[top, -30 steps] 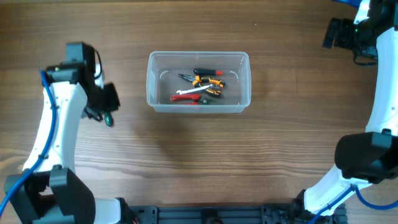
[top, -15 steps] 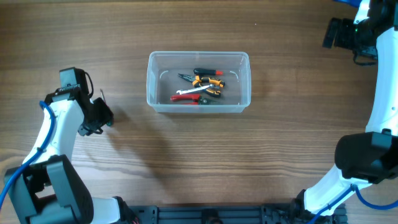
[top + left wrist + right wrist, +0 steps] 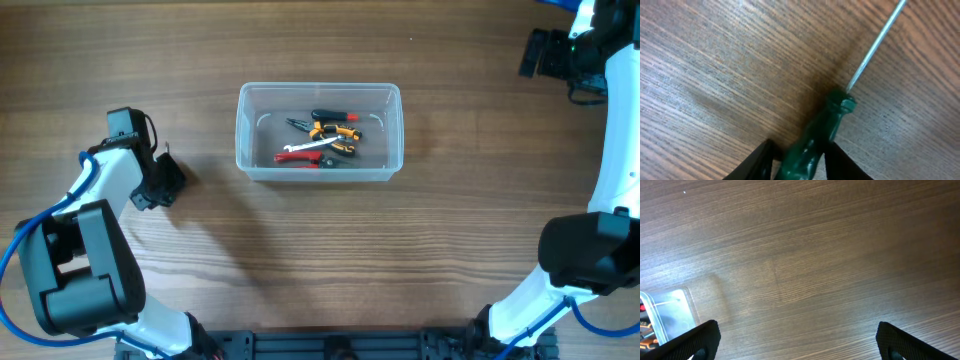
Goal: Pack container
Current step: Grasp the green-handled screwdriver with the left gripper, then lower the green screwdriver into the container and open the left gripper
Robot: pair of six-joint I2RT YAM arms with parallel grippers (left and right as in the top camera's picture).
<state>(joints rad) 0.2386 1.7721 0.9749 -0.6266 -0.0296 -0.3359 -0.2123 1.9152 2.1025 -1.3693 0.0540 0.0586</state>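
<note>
The container (image 3: 243, 130), a clear rectangular bin with rounded corners and a thick rim, sits on the wooden table (image 3: 450, 230) slightly left of centre in the upper half of the overhead view. A small heap of hand tools (image 3: 322, 138) lies inside it on the floor of the bin: orange-and-black handles, a red handle and a pale metal piece are tangled together, and they cannot be told apart more finely. The left gripper (image 3: 165, 180) is low over the table at the left of the overhead frame, well apart from the bin and a little below the level of its near wall. In the left wrist view this gripper (image 3: 800, 157) has its two dark fingers (image 3: 757, 162) closing from either side on the handle of a screwdriver (image 3: 817, 135). The handle is dark green, and the thin metal shaft runs up and to the right toward the top edge of the frame, close over the wood grain; whether the tool touches the table cannot be told. The right gripper (image 3: 535, 55) is in the upper right corner of the overhead frame, far from the bin. In the right wrist view the right gripper (image 3: 800, 340) is spread wide, one finger (image 3: 695, 340) at the lower left corner and the other at the lower right, with only bare wood between them. One corner of the container (image 3: 670, 312) shows at the lower left edge of that view.
</note>
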